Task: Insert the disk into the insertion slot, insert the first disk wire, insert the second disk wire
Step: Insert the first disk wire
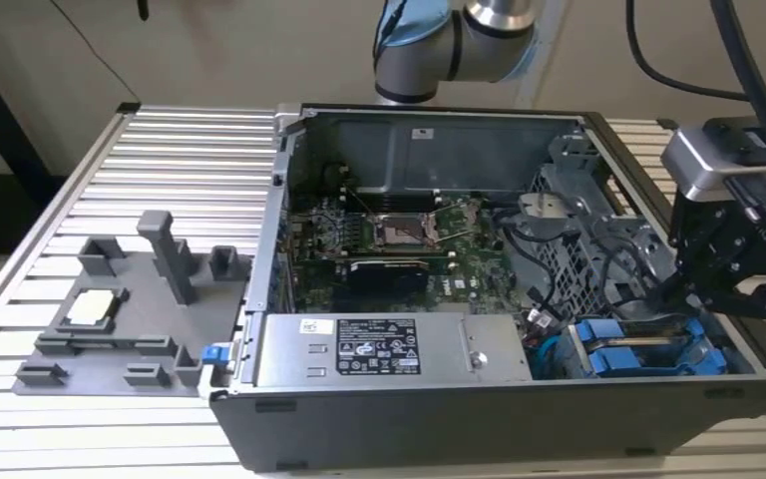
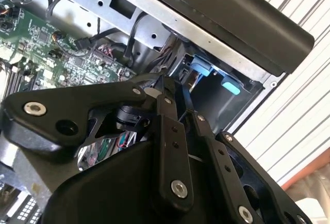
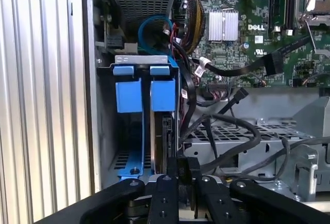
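The disk [image 3: 164, 131] sits edge-on in the insertion slot [image 3: 157, 72] of the dark grey drive cage, its blue frame tab [image 3: 163, 94] at the far end. In the exterior view the disk [image 1: 629, 357] lies low at the case's right. My gripper [image 3: 184, 163] is at the disk's near end, just beside its edge. The black fingers [image 2: 166, 100] stand nearly closed, and a black disk wire [image 3: 181, 131] running along the disk seems to end between them. In the exterior view the gripper [image 1: 686, 299] hangs over the cage.
The neighbouring bay is empty but for blue frame parts. Loose black cables [image 3: 232, 126] cross the perforated cage wall [image 3: 242, 136]. The power supply [image 1: 383, 349] and motherboard [image 1: 383, 239] fill the case. A grey fixture [image 1: 131, 309] stands on the table at the exterior view's left.
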Motion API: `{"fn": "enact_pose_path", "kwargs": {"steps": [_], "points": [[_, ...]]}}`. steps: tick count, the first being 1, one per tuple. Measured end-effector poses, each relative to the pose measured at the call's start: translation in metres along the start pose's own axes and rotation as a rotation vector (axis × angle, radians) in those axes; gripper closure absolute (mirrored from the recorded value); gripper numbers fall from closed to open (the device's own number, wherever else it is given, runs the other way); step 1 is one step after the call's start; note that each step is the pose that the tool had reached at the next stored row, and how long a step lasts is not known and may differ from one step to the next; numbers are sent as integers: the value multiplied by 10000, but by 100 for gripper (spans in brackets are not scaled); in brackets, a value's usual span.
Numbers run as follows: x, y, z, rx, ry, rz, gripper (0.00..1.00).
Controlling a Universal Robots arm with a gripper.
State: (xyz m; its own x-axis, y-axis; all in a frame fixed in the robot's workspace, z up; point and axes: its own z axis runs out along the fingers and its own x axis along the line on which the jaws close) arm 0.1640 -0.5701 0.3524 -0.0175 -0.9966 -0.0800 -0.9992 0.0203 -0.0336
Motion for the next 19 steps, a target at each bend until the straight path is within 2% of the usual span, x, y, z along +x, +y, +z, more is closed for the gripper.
{"fn": "enact_pose_path", "kwargs": {"steps": [6,19], "points": [[39,-1,42,11,2,145,81],[49,-5,91,1,5,146,81]]}}
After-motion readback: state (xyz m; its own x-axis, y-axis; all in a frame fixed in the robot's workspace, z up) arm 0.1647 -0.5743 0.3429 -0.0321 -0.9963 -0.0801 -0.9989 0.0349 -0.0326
